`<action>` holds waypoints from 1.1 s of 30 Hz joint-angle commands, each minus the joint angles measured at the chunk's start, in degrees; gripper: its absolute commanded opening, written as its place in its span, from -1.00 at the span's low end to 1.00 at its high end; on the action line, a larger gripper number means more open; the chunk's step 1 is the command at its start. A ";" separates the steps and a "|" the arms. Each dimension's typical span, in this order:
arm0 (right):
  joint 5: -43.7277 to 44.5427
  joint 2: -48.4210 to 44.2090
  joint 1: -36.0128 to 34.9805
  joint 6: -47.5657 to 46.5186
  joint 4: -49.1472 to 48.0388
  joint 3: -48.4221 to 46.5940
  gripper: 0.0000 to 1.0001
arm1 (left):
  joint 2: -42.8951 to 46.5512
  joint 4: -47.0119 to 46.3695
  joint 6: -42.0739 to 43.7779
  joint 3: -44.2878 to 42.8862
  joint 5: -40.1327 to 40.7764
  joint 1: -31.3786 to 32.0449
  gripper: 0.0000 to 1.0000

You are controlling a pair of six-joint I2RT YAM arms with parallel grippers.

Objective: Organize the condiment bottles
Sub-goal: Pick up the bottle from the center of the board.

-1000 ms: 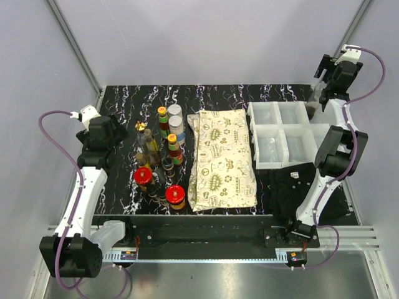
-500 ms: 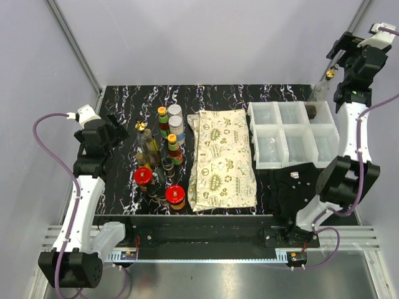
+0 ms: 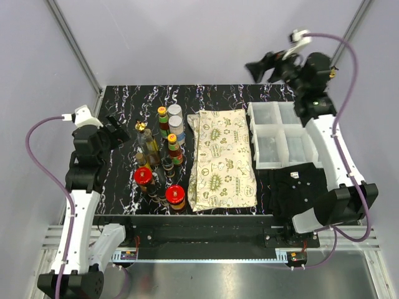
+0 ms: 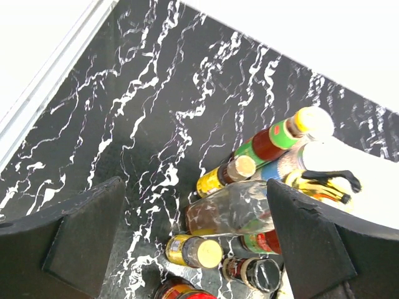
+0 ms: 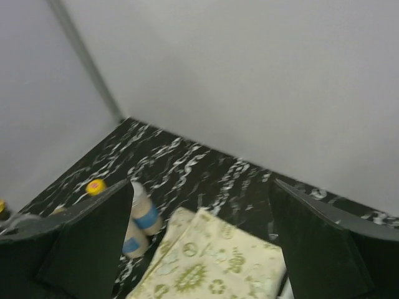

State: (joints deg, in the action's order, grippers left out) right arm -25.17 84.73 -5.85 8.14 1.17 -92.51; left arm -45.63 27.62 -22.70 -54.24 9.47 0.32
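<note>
Condiment bottles point(image 3: 163, 159) are standing in a tight cluster on the left half of the black marbled table point(image 3: 118, 187). Two red-capped jars point(image 3: 176, 194) are occupying the near end of the cluster. Further back, the taller dark bottles and the clear white-capped bottles point(image 3: 175, 121) are forming the far end. The cream patterned cloth point(image 3: 221, 159) is lying flat just right of the cluster. A black fabric point(image 3: 293, 187) is lying near the right edge.

The left gripper point(image 3: 120, 129) is hovering left of the cluster, apart from every bottle. Its fingers point(image 4: 87, 230) are standing wide apart and holding nothing, and the bottles are showing between them in the left wrist view.

The white compartment bins point(image 3: 287, 134) are sitting at the far right, beside the cloth. The right gripper point(image 3: 255, 70) is hanging high above the far edge of the table. Its fingers point(image 5: 93, 243) are also standing wide apart and holding nothing.
</note>
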 commanded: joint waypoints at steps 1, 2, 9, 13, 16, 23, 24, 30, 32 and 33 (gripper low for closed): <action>-3.91 -3.43 -9.34 -3.91 3.23 4.87 0.94 | 3.25 -1.16 -0.15 1.58 0.19 -0.23 0.98; -4.97 -3.95 -11.01 -4.36 3.49 5.67 0.94 | 3.52 -0.99 -1.02 2.81 1.93 -0.14 0.98; -7.44 -3.43 -27.54 -10.16 5.51 8.75 0.94 | 5.63 1.12 -4.98 6.24 7.66 -0.05 0.98; -6.21 2.00 -35.36 -10.43 3.58 7.26 0.92 | 5.81 1.30 -9.29 8.01 9.51 -0.23 0.98; -3.85 6.57 -39.94 -10.16 -0.09 5.85 0.86 | 4.67 2.26 -10.61 7.92 9.51 -0.32 0.98; -3.04 16.42 -44.07 -5.24 -10.92 2.96 0.61 | 2.91 5.08 -11.49 7.39 15.39 -1.90 0.98; -2.78 17.65 -44.51 -4.89 -11.36 1.38 0.61 | 2.91 5.25 -11.75 7.31 16.01 -2.16 0.98; -1.64 25.83 -45.30 -3.84 -14.52 -4.87 0.59 | 2.65 6.48 -12.54 6.95 18.82 -2.25 0.98; -1.46 28.29 -45.22 -3.92 -15.41 -7.05 0.60 | 2.47 6.66 -12.72 6.86 19.35 -2.43 0.98; -1.55 29.08 -45.22 -4.10 -15.15 -8.03 0.61 | 2.04 6.75 -12.72 6.52 19.53 -2.34 0.98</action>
State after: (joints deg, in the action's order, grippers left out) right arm -27.81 111.55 -50.46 3.33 -8.25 -94.50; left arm -42.89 34.70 -34.50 -46.22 25.58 -1.76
